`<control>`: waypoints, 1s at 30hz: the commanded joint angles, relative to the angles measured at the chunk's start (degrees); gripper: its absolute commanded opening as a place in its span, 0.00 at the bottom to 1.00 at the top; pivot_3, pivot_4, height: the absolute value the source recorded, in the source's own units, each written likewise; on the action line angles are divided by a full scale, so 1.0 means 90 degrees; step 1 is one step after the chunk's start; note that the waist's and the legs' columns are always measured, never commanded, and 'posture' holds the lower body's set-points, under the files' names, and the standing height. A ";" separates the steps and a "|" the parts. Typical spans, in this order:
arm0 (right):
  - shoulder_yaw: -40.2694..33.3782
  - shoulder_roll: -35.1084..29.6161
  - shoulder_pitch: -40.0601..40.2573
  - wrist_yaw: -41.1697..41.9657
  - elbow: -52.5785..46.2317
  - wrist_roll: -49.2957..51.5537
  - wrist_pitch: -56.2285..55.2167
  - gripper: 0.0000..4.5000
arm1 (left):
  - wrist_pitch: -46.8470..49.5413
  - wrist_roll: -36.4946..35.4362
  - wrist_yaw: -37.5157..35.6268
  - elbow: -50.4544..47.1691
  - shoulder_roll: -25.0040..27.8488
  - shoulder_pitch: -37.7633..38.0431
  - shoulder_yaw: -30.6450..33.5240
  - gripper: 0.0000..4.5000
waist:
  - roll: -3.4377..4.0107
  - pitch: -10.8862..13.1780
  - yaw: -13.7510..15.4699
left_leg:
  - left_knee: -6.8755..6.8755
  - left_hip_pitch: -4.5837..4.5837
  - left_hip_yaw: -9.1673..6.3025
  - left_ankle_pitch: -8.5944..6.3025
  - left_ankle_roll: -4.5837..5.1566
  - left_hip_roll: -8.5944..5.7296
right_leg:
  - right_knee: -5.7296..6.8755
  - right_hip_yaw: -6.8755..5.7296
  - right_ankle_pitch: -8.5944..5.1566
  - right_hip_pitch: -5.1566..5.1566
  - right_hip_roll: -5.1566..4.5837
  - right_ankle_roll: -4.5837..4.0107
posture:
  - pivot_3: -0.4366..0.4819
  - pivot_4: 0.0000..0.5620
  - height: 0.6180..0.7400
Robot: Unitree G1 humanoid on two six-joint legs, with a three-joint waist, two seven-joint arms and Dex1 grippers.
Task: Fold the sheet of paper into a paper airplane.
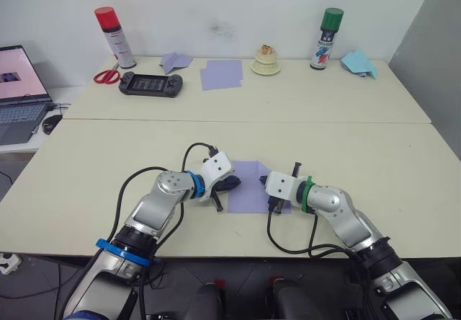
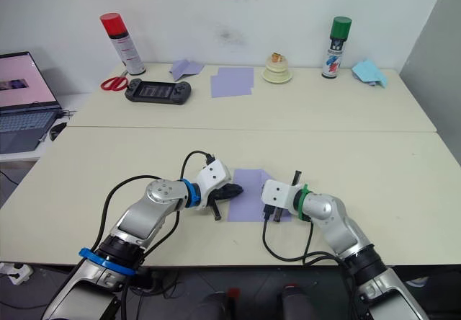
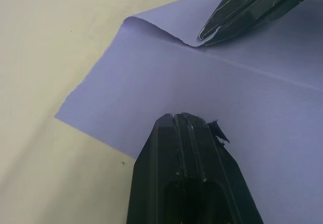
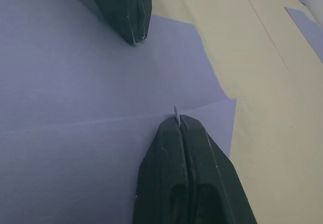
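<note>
The lavender sheet of paper lies on the near table between my two arms, with a straight crease running across it. My left gripper is shut, its tip resting on the sheet's left part. From the other side, my right gripper is also shut, and its tip pinches the sheet's far right corner near the crease. That corner is folded over as a flap. The two tips face each other a short gap apart. No paper airplane shape shows in this sheet.
On the far table stand a red-capped spray can and a green-capped can. Also there: scissors, a game controller, overlapping lavender sheets, a lavender folded plane and light-blue folded paper. A laptop sits far left.
</note>
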 commanded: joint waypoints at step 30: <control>0.0056 -0.0150 0.0040 0.0054 0.0015 -0.0085 0.0015 0.00 | 0.0352 0.0287 0.0016 0.0181 0.0153 0.0308 -0.0203 0.00 | -0.0006 -0.0015 0.0006 | -0.0086 0.0056 0.0005 0.0002 0.0000 0.0000 | -0.0045 0.0004 -0.0004 0.0035 -0.0001 -0.0004 | 0.48 0.27 1.00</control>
